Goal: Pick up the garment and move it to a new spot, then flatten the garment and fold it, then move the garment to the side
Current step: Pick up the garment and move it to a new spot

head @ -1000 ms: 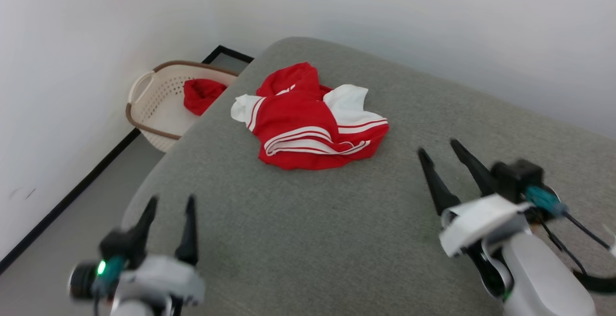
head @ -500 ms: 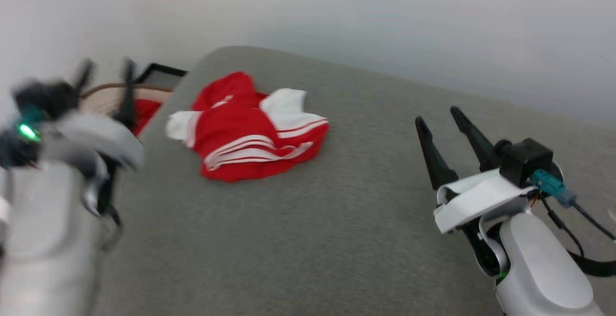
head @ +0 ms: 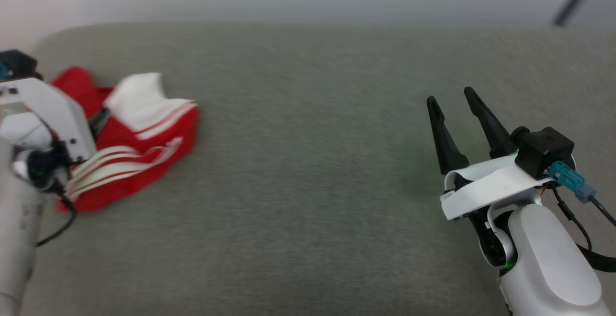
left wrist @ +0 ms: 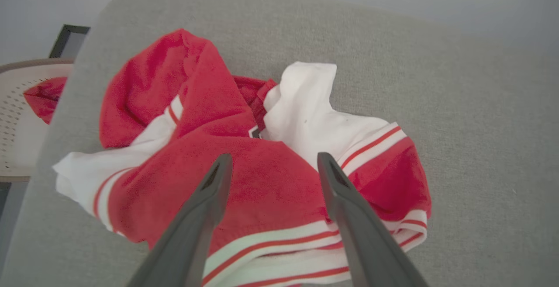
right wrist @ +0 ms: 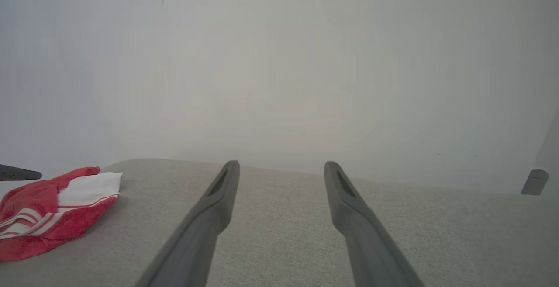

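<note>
The garment (left wrist: 192,103) lies crumpled near the left end of the grey padded table (head: 308,171), red cloth with a white sleeve and red-and-white stripe trim. Its lettering and number are hidden in the folds. My left gripper (left wrist: 274,158) hangs open right over its middle, one finger on each side of a red fold; I cannot tell whether they touch. In the head view the pale left wrist (head: 43,109) covers part of the garment (head: 149,133). My right gripper (head: 450,95) stands open and empty far to the right, above bare table. The right wrist view shows the garment (right wrist: 52,217) at its lower left.
A perforated cream basket (left wrist: 15,129) with a red patch (left wrist: 43,99) in it sits beyond the table's left end. A pale wall runs behind the table. A dark bar (head: 572,1) shows at the upper right. Wide bare table lies between the grippers.
The head camera has swung right, shifting the garment to the picture's left. My left arm has lowered slightly and reached over the garment. The right gripper stays open.
</note>
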You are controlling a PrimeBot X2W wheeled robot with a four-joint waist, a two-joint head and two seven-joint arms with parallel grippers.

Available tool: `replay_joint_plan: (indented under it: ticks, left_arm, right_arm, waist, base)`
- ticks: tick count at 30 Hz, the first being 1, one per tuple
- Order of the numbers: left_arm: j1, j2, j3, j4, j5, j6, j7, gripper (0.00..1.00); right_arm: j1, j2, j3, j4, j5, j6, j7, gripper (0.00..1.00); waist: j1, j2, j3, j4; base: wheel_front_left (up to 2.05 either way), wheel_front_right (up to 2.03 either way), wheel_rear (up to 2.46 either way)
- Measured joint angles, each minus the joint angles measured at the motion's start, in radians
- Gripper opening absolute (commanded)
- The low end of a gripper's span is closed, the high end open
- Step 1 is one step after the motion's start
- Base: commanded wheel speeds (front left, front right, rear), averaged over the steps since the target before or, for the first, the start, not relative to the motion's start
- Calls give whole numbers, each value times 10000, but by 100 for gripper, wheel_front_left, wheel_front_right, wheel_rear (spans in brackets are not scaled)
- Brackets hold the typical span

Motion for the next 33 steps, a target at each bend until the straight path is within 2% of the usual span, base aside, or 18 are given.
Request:
replay_joint_plan:
  ticks: [3, 7, 14, 15, 16, 17, 18, 27, 33]
  left_arm:
    - [-20, 303, -125, 155, -713, 0, 899, 100]
    - [-40, 539, -357, 495, -1114, 0, 1592, 100]
    - [-536, 798, -516, 1137, -1246, -17, 1645, 100]
    - [-564, 802, -510, 1191, -1310, -17, 1555, 97]
    - [-584, 811, -510, 1214, -1361, -15, 1482, 67]
    - [-603, 832, -522, 1197, -1411, -15, 1430, 45]
    - [-615, 863, -525, 1174, -1488, -8, 1331, 0]
    - [-265, 798, -982, 909, -1699, 59, -813, 0]
    - [-269, 268, -1768, -577, -2096, -17, -1570, 0]
  right_arm:
    - [1, 17, -6, -107, -6, 0, 2, 100]
    - [-60, 0, -2, -293, -82, 0, 2, 100]
    - [-289, -134, 52, -546, -314, 0, 2, 100]
    - [-311, -150, 81, -583, -332, 0, 2, 100]
    - [-336, -163, 98, -614, -336, 0, 2, 100]
    - [-353, -173, 123, -637, -355, 0, 2, 100]
    - [-394, -173, 155, -652, -366, 0, 2, 100]
    - [-394, -203, 201, -456, -303, 0, 2, 100]
    - [72, -217, 42, -261, -119, 0, 2, 100]
  waist:
    - [0, 0, 407, -513]
    - [0, 0, 1006, -985]
    - [-1, 0, 1951, -1463]
    - [0, 0, 2059, -1508]
    - [-1, 0, 2152, -1546]
    - [0, 0, 2232, -1582]
    - [-1, 0, 2287, -1611]
    - [0, 0, 1791, -1598]
    - [0, 0, 1003, -1374]
  base:
    - [0, 0, 0]
    - [0, 0, 0]
    - [0, 0, 0]
    - [0, 0, 0]
    - [0, 0, 0]
    - [0, 0, 0]
    - [0, 0, 0]
    - [0, 0, 0]
    - [0, 0, 0]
